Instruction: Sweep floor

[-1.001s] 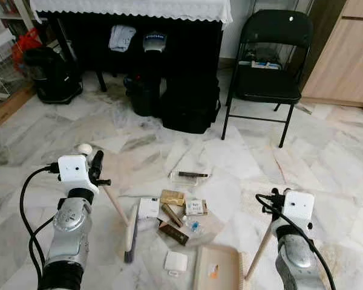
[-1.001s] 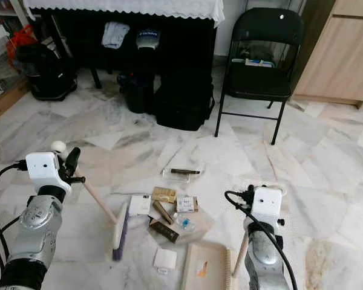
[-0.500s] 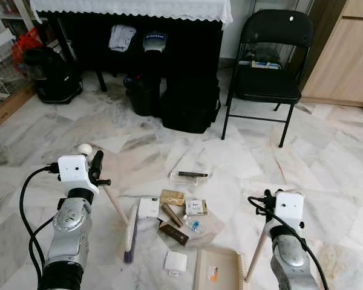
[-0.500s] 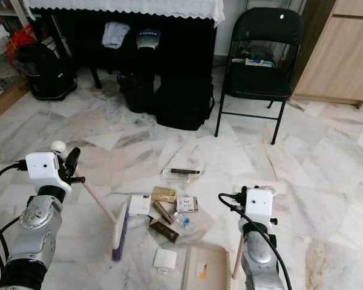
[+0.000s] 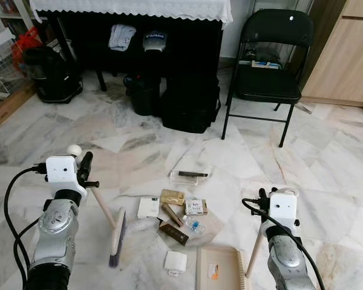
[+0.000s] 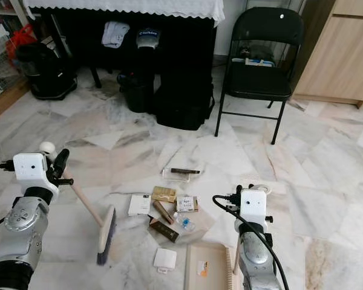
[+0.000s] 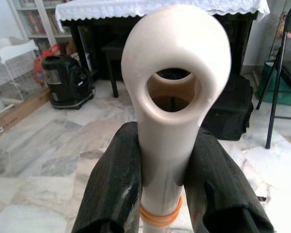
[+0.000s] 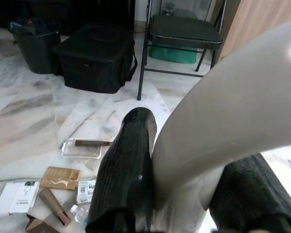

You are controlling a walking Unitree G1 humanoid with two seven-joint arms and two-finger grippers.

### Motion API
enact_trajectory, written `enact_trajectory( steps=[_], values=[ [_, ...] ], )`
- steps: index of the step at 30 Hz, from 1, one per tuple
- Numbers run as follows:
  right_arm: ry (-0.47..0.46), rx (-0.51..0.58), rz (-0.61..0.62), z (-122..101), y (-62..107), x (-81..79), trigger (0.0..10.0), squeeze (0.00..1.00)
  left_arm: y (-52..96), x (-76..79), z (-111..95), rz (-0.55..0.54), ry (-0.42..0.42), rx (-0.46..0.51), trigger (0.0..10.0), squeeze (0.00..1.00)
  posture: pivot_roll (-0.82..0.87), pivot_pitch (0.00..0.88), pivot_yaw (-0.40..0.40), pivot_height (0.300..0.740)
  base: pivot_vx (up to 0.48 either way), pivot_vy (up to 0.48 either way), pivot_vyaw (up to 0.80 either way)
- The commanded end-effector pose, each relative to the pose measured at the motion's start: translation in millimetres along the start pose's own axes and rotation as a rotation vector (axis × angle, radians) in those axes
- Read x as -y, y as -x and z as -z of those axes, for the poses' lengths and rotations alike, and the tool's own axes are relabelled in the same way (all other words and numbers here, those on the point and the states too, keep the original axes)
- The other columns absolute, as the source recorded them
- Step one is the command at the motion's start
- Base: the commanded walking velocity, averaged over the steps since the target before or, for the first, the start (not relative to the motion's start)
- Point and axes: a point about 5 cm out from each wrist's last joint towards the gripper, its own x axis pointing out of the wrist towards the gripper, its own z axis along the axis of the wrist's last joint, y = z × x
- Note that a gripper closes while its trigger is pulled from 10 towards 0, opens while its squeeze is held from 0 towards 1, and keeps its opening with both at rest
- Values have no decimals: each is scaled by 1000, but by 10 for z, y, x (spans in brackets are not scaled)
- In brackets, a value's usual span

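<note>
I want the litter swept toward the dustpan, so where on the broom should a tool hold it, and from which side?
Grip the broom at the top of its pale handle, just below the looped end, from the robot's left, as the left tool does, shut on it. The handle slants up leftward from the brush head, so that end gives leverage.

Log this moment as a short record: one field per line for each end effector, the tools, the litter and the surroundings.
left end effector: shut on broom handle
right end effector: shut on dustpan handle
broom head: on floor, left of litter
dustpan: flat on floor, near side of litter
litter: small boxes and packets scattered on marble floor
surroundings: black folding chair, black bag
</note>
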Motion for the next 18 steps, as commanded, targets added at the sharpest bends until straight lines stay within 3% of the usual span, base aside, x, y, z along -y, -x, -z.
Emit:
enact_trajectory(
  steps=[1,5,7,18],
  values=[
    [8,30,-6,-50,-37,5,10000,0,7,-66,-20,-6,-5,5,10000,0,-57,101,-5,740,0,0,0],
    [11,31,-13,-40,-49,-5,10000,0,47,-53,40,96,-133,-41,10000,0,-55,91,-3,740,0,0,0],
    [11,31,-15,-36,-47,-8,10000,0,77,-84,83,119,-157,-68,10000,0,-55,91,-3,740,0,0,0],
    [11,19,-23,6,-30,-46,10000,0,230,-206,297,294,-196,-270,10000,0,-44,82,2,740,0,0,0]
  ],
)
